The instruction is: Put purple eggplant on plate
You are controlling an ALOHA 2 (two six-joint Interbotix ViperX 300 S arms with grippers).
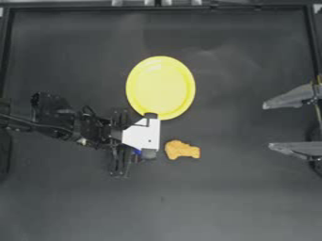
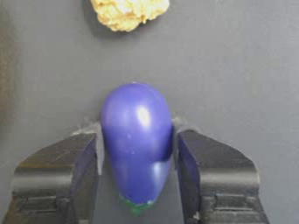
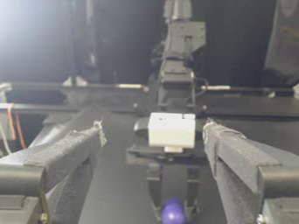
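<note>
purple eggplant between left claw jaws

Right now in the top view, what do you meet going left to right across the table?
Left gripper around the purple eggplant → orange-yellow lumpy piece → right gripper, open at the right edge.

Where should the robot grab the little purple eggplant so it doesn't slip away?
Around its fat middle, one finger on each long side. The purple eggplant lies flat on the dark table, its green stem toward the wrist, so coming straight down from above suits it. The left gripper is already placed that way. The ends taper and look slippery. The right gripper waits open at the table's right edge.
</note>
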